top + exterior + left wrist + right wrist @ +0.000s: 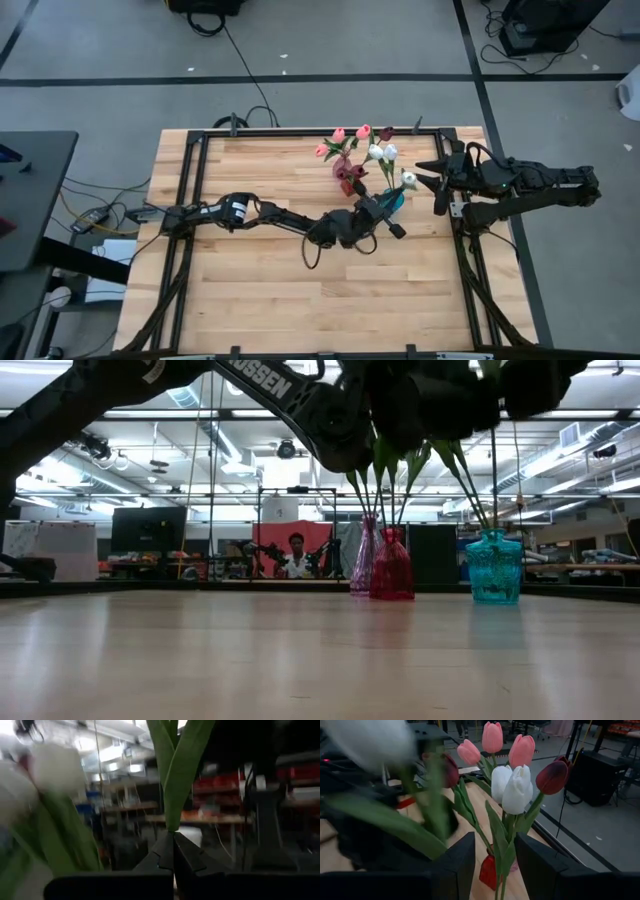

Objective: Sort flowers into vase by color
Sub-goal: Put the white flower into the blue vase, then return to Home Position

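Three vases stand at the table's far right: a clear pink vase [362, 565], a red vase [392, 570] and a teal vase [494, 568]. Pink tulips [492, 737], dark red tulips [552, 776] and white tulips [516, 787] stand in them by their stems. My left gripper [385, 207] reaches across to the teal vase [395, 200] and is shut on a white tulip [408, 180], which shows blurred in the right wrist view [370, 740]. My right gripper [495, 865] waits open at the table's right edge [437, 180], facing the flowers. My left gripper [173, 845] pinches the white tulip low on its green stem, where the leaves [172, 822] begin, between its two shut fingers. The fingers come from the table's left, slanting upward. The leaves rise above the fingers. The stem below the fingers is hidden.
A black frame [300, 135] runs around the wooden table top [280, 290], whose left and near parts are bare wood. The right arm [530, 190] lies folded just past the right edge. A person [296, 555] sits in the room beyond the far edge.
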Available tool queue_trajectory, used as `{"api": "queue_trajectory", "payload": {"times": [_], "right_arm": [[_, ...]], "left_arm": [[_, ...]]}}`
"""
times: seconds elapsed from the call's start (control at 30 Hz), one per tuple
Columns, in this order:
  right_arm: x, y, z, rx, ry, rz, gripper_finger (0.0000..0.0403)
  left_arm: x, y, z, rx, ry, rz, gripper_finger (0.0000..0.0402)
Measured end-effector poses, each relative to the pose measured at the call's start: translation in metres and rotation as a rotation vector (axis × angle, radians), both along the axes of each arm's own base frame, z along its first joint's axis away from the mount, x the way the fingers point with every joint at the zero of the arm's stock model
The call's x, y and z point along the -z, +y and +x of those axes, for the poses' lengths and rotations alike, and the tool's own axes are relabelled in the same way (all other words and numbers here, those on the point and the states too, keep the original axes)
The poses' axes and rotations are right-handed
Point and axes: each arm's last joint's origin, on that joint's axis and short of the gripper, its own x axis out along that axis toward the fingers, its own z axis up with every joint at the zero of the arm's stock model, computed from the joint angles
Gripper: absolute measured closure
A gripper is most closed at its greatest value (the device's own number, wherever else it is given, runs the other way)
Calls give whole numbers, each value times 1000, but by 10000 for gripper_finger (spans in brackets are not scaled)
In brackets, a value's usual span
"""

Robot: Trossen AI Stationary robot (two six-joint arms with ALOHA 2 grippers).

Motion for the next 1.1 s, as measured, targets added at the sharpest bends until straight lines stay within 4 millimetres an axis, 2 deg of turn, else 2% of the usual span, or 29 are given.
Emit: {"api": "queue_trajectory", "payload": {"times": [0.23,0.47,0.63,0.77,0.87,0.97,1.1], "right_arm": [[0,0,0,-11,0,4,252],[0,0,0,-14,1,5,252],[-1,2,-2,-72,-4,9,252],[-6,2,-15,-126,-70,28,252],[-9,0,-29,-112,-125,28,252],[-8,-2,-44,-100,-157,37,252],[-1,-5,-62,-65,-217,63,252]], "left_arm": [[24,36,11,47,95,-214,401],[28,47,12,41,123,-272,380],[28,31,11,64,227,-229,319],[3,19,6,90,235,-221,257],[-4,15,4,128,289,-210,219],[-5,11,2,217,378,-215,195],[-19,0,-3,337,433,-219,187]]}}
